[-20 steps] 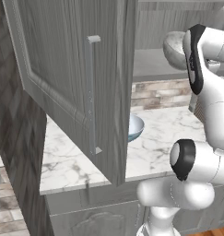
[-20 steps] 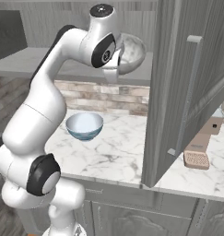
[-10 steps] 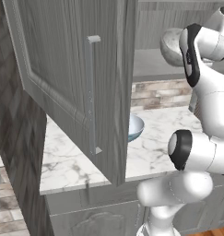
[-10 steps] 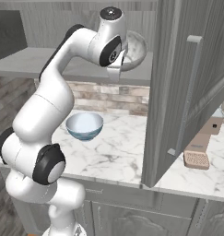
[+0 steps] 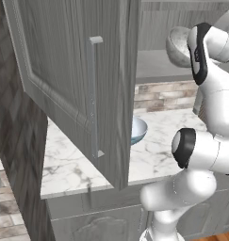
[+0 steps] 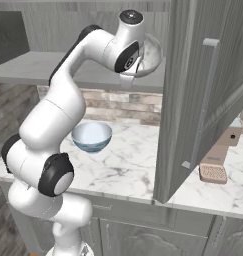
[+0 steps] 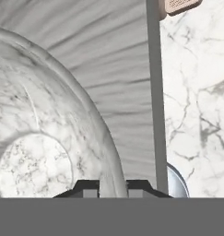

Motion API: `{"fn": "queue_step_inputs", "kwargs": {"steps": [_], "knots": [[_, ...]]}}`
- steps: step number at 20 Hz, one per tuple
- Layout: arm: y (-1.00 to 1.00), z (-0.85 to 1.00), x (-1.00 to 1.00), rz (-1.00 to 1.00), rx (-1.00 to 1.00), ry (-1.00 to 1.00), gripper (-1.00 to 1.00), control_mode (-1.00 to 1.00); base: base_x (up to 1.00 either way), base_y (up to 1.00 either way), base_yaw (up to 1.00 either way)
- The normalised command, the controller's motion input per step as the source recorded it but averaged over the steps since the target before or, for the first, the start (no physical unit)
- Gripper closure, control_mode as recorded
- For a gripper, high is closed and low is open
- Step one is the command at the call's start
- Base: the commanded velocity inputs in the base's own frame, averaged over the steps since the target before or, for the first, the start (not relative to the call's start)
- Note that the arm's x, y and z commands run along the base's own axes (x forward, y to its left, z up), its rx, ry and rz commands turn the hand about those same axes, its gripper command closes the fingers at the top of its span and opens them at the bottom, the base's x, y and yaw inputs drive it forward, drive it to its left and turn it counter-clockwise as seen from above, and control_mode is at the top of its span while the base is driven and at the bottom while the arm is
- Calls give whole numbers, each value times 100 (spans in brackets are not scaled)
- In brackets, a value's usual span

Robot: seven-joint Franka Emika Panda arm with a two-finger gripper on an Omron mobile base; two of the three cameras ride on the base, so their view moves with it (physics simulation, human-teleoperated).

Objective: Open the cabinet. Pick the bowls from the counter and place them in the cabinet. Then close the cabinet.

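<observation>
The white arm reaches up and forward, its gripper point(image 7: 113, 186) pinching the rim of the speckled grey bowl point(image 6: 149, 54) and holding it tilted on edge just above the cabinet shelf point(image 6: 33, 67). The wall cabinet point(image 5: 64, 80) stands open, both doors swung out. The light blue bowl point(image 6: 91, 137), white inside, sits upright on the marble counter point(image 6: 123, 167) below the shelf, holding nothing. A brick backsplash point(image 6: 118, 105) runs behind the counter, and a tan coffee machine stands on it near the right door.
</observation>
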Motion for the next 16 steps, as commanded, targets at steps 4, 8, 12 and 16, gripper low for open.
{"fn": "queue_step_inputs", "kwargs": {"steps": [4, 8, 12, 16], "knots": [[-1, -3, -6, 0, 3, 0, -100, -100, 0, 0, 0], [0, 6, -17, 0, 1, -5, -100, -100, 0, 0, 0], [0, 27, -22, 0, 0, -14, -100, -100, 0, 0, 0], [0, 23, -43, 0, 0, -14, -100, -100, 0, 0, 0]]}}
